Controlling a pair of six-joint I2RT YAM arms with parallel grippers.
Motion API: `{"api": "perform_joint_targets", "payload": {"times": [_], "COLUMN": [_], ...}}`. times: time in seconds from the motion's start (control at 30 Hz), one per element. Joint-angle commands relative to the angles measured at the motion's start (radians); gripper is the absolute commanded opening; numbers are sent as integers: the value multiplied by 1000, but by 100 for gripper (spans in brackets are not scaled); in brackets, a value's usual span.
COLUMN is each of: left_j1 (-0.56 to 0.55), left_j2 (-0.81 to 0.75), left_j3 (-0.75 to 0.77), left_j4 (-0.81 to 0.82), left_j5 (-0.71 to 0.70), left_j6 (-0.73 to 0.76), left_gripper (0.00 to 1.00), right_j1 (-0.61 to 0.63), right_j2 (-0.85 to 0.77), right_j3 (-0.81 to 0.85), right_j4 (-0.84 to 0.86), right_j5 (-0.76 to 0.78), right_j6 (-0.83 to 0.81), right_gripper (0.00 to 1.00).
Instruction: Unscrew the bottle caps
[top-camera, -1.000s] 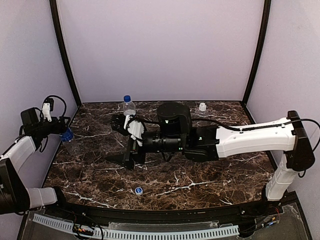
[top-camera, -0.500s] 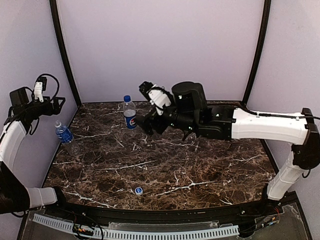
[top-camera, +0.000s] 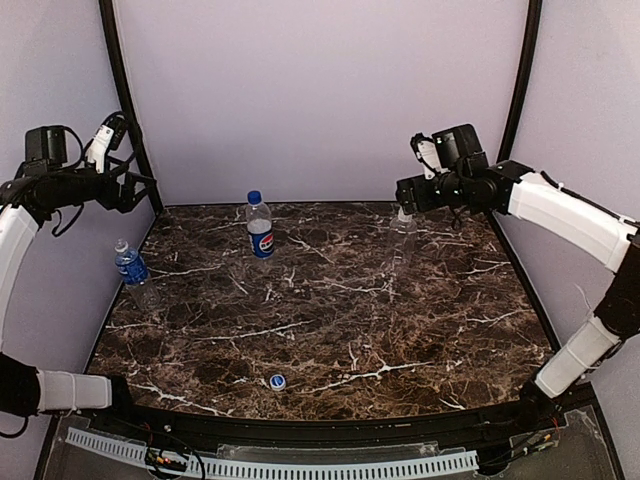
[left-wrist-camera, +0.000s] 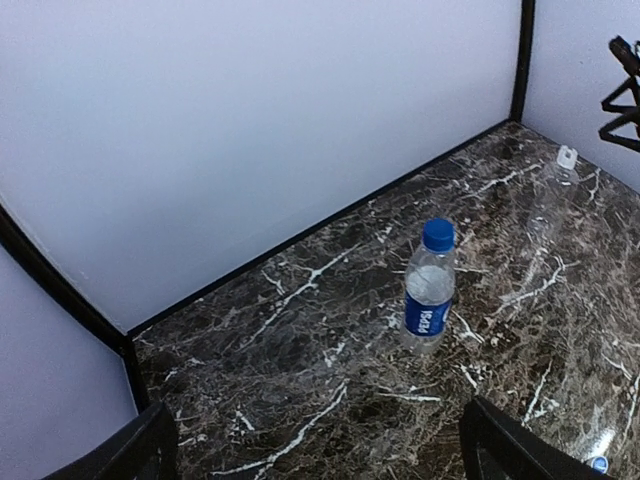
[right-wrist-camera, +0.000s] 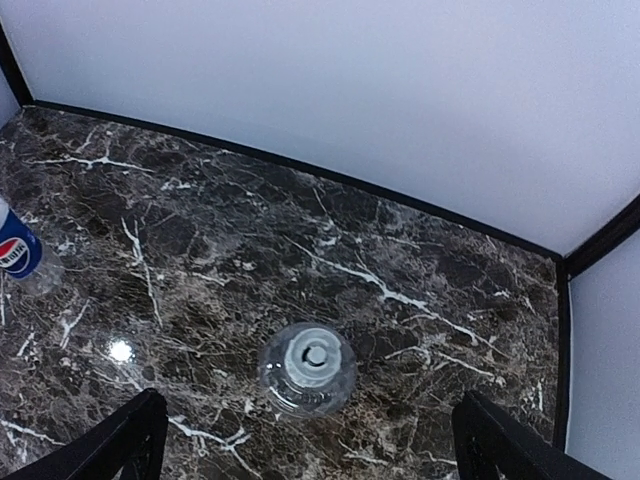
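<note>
Left hand up high by left wall, fingers spread wide, holds nothing. Right hand up high at back right, fingers wide too, holds nothing. Pepsi bottle stands near back of desk, blue cap on. No-label bottle stands below right hand, white cap on. Blue-band bottle stands near left edge; cannot tell if capped. Blue-and-white cap lies alone near front edge.

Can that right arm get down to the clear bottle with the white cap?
Probably yes. The right gripper hangs open almost straight above the unlabelled bottle, its white cap facing up, and nothing stands between them.
</note>
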Motion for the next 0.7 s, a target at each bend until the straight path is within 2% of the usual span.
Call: {"api": "perform_joint_targets", "payload": {"times": [0.0,0.13,0.23,0.37,0.5,0.67], "left_j1": [-153,-314,-392,-418,-454,-481], "left_j2": [32,38,9,-3,-2,16], "left_j3": [55,-10,-119,-216,-276,-317], "left_j4": [-265,-262,-104,51,166,237], "left_j5": [-74,-106,-52,38,54,62], "left_j6": [173,210,131,6,-40,-54], "left_gripper": [99,99,99,99,99,99], "right_j1": [-87,-123,-125,-126,-126,-127], "right_j2": [63,146,228,290,317,343], "right_j3": [51,107,184,238,249,257], "right_j4": [-119,-157,-197,-236,-256,-252], "right_j5": [-149,-223,-249,-235,-193,-197], "right_j6": [25,9,-18,-46,-48,-57], "right_gripper": [99,94,86,77,67,65]}}
